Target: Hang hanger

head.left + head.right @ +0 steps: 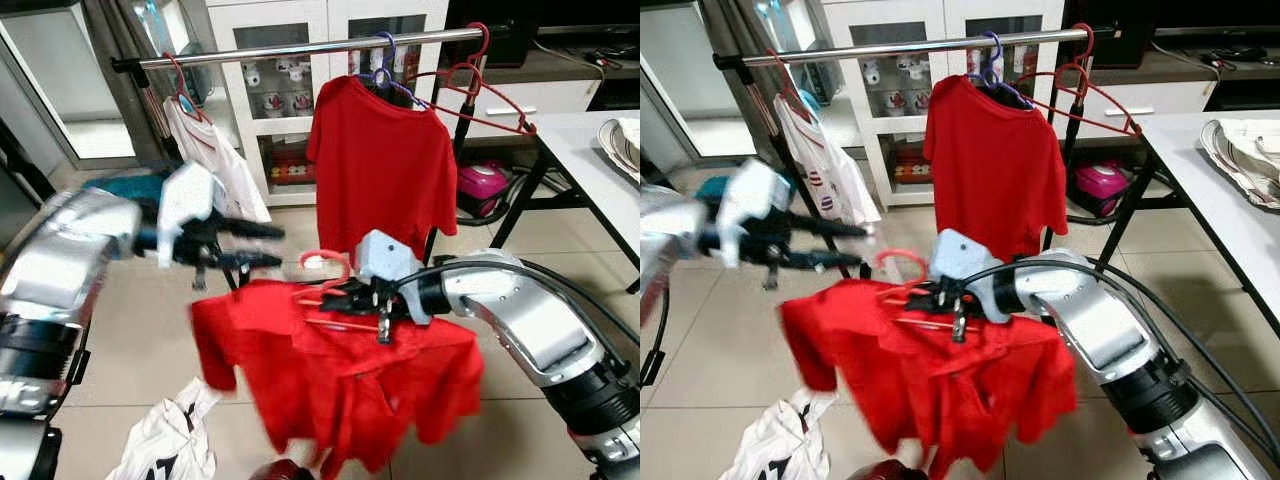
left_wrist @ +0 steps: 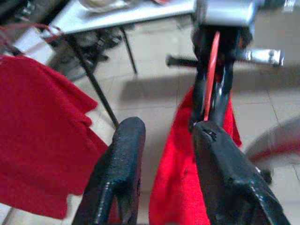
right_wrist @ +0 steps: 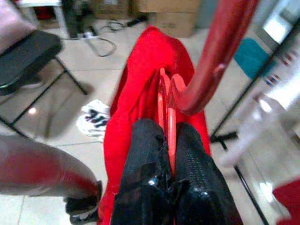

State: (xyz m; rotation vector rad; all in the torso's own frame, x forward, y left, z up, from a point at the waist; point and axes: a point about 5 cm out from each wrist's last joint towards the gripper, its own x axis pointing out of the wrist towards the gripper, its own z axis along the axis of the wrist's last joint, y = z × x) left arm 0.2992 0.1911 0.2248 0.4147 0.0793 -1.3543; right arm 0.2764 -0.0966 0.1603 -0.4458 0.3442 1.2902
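**Around the clothes rail**

A white cabinet (image 1: 300,60) with glass doors holds mugs behind the rail. A pink vacuum cleaner (image 1: 482,187) sits on the tiled floor (image 1: 130,330) beside a worktop (image 1: 590,150) carrying folded cloth. A white garment (image 1: 165,445) lies crumpled on the floor.

Beige tiled floor (image 1: 120,330); white cabinet (image 1: 290,100)

A home's living room: tiled floor (image 1: 130,330), white cabinet (image 1: 300,90) of cups at 12 o'clock, clothes rail (image 1: 300,47), table (image 1: 585,150) at 2 o'clock.
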